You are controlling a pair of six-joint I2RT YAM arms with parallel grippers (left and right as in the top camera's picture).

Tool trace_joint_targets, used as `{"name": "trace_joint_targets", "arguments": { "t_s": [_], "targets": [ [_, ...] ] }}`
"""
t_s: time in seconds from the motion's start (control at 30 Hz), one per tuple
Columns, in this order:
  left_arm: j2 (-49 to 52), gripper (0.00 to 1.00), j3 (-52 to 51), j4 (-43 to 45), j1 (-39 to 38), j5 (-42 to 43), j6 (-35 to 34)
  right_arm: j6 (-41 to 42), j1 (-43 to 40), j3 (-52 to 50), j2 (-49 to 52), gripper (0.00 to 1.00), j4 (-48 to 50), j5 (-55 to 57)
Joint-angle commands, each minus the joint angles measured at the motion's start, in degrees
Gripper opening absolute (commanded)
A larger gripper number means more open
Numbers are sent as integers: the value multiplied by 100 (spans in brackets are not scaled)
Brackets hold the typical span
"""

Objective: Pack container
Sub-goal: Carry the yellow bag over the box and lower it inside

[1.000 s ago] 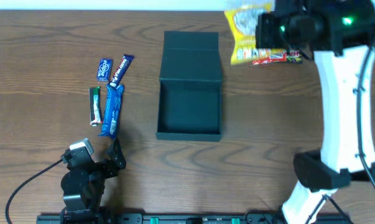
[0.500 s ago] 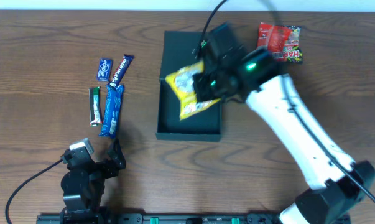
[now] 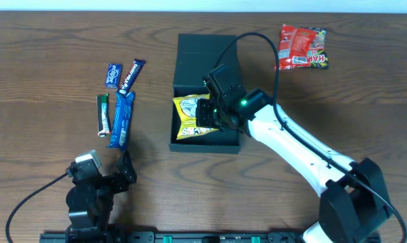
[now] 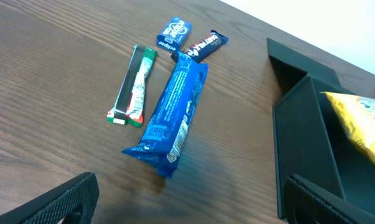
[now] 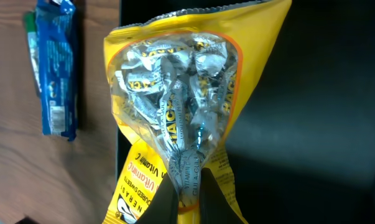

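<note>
The dark teal container [image 3: 206, 142] stands open mid-table, its flap lid [image 3: 207, 57] folded back. My right gripper [image 3: 213, 115] is shut on a yellow candy bag [image 3: 192, 116], holding it just above the box at its left side; in the right wrist view the fingers [image 5: 187, 199] pinch the bag [image 5: 175, 106] at its middle. My left gripper [image 4: 187, 211] is open and empty, low over the table near the front left; it sees the box wall [image 4: 299, 149] and the bag's corner [image 4: 361, 124].
Left of the box lie a long blue packet [image 3: 121, 119], a green-white bar [image 3: 103, 115], a small blue packet [image 3: 113, 75] and a dark blue bar [image 3: 131, 74]. A red candy bag [image 3: 302, 47] lies at the back right.
My right arm swung from the back right to the box carrying the yellow bag, then lowered it to just above the box's left side. The red bag stayed behind. The left arm has not moved.
</note>
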Motion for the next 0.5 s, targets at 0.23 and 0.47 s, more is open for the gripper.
{"name": "trace_joint_targets", "arguments": {
  "t_s": [0.23, 0.47],
  "targets": [
    [-33, 95, -87, -17, 17, -20, -22, 358, 190, -264, 243, 2, 525, 170],
    [-33, 95, -87, -17, 17, -20, -22, 402, 341, -273, 509, 2, 706, 422]
  ]
}}
